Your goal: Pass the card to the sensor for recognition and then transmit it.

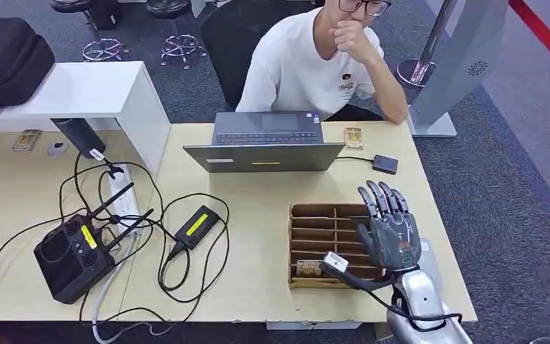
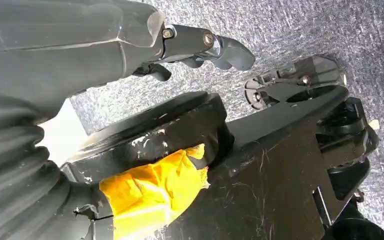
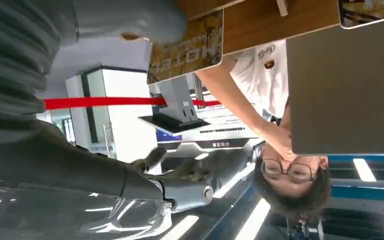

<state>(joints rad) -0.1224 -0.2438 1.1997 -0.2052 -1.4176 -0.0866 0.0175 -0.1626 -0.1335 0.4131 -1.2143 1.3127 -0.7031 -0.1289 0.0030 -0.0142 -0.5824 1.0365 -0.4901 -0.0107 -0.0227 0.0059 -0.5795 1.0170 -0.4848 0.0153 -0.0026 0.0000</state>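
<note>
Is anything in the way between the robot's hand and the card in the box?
Nothing visible is. The right hand is over the box, with its thumb well away from the card in the nearest slot.

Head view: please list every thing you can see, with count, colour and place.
Desk: one, light wood, centre.
Laptop: one, grey, far side, before the person.
Card box: one, brown, slotted, near right.
Cards: three, one in the box's near slot, one right of the laptop, one far left.
Sensor: one, small, black, right of the laptop.
Controller: one, black with antennas, near left.
Adapter: one, black with yellow label, centre.
Power strip: one, white, left.
Case: one, black, far left.
Person: one, white shirt, seated opposite.
Right hand: grey, fingers spread, above the box.
</note>
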